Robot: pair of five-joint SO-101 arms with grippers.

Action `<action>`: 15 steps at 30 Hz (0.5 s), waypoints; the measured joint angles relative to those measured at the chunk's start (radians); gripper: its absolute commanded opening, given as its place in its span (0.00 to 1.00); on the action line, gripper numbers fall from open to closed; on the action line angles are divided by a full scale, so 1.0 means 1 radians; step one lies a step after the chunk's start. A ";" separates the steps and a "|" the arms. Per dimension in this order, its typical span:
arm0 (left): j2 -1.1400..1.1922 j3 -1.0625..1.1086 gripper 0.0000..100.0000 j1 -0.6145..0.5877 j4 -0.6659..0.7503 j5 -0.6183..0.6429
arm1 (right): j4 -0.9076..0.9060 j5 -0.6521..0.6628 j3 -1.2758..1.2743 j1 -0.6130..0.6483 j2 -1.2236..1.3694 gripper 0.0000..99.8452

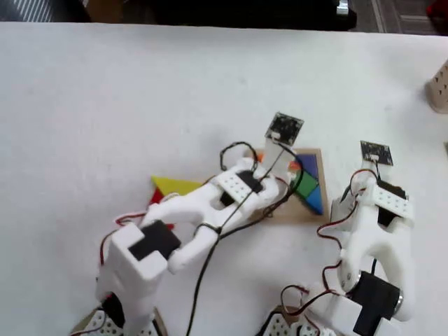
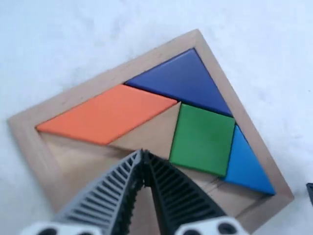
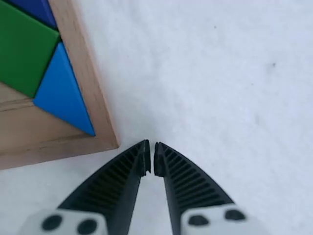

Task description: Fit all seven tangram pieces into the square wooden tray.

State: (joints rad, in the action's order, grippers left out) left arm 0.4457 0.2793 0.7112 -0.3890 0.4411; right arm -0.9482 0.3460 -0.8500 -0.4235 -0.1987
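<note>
Left wrist view: left fingers (image 2: 168,191) pressed together, empty, above tray (image 2: 146,58) floor. Right fingers (image 3: 188,186) closed, empty, beside tray.

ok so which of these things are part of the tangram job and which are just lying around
Job: wooden tray, holding the orange parallelogram, dark blue triangle, green square and light blue triangle; yellow piece and red piece, loose on the table.
Lying about: pale holed block at the table's edge.
</note>
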 measured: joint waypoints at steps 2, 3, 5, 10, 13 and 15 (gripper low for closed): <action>0.021 -0.032 0.02 0.000 -0.005 0.000 | 0.000 0.000 0.000 0.000 0.000 0.02; 0.023 -0.038 0.02 0.000 -0.008 0.000 | 0.000 0.000 0.000 0.000 0.000 0.02; 0.023 -0.040 0.02 0.000 -0.014 0.000 | 0.000 0.000 0.000 0.000 0.000 0.02; -0.023 -0.002 0.02 -0.003 -0.058 0.000 | 0.000 0.000 0.000 0.000 0.000 0.02; -0.107 0.068 0.02 -0.003 -0.063 0.000 | 0.000 0.000 0.000 0.000 0.000 0.02; -0.176 0.120 0.02 -0.009 -0.063 0.000 | 0.000 0.000 0.000 0.000 0.000 0.02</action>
State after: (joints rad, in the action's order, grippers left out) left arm 0.2693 0.3989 0.7020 -0.4519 0.4411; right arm -0.9482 0.3460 -0.8500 -0.4235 -0.1987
